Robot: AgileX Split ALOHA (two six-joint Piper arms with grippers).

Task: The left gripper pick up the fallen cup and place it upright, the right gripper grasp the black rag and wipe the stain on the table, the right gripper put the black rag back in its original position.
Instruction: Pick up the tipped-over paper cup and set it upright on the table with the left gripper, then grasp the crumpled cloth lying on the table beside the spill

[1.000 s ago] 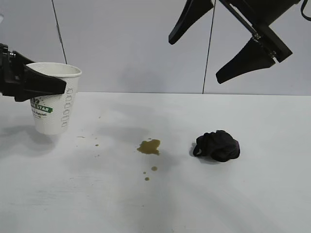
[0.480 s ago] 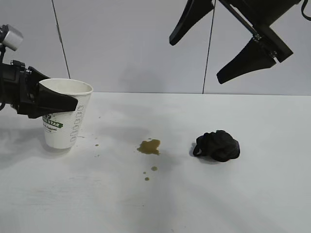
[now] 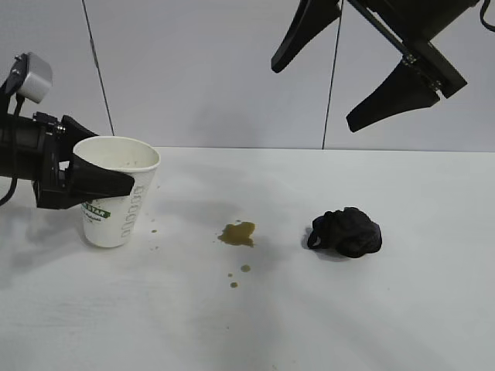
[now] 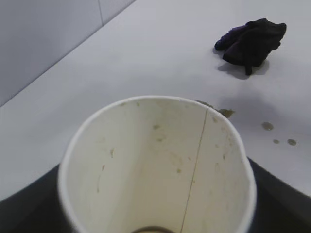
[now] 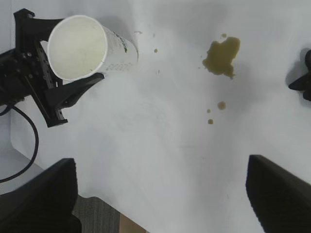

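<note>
Fingers of the left gripper [image 3: 104, 185] are spread to the width of the cup [image 3: 116, 197] and clasp it just under the rim, one wedge-shaped finger crossing the front of the wall in the exterior view. The cup is mouth-up, leaning slightly, with its base at or just above the table [image 3: 255, 325]; contact with the surface cannot be confirmed. The left arm reaches in nearly level from the left edge of the exterior view, with a small grey box mounted above the wrist. In the left wrist view the cup's open mouth [image 4: 155, 165] fills the lower half, brown specks dotting its inner wall, and a dark finger [image 4: 286, 204] flanks it on each side. The green logo band faces the exterior camera, partly covered by the finger.

Fingers of the right gripper [image 3: 348, 69] stand wide apart and hold nothing. This gripper hangs high above the table, pointing downward, above the stain and the rag. In the right wrist view its two fingertips [image 5: 282, 194] frame the lower corners.

The stain [image 3: 237, 233], an olive-brown blotch with a few droplets below it, lies on the table between the cup and the black rag [image 3: 346, 232]. The rag sits bunched on the table, apart from the stain and untouched by either gripper.
</note>
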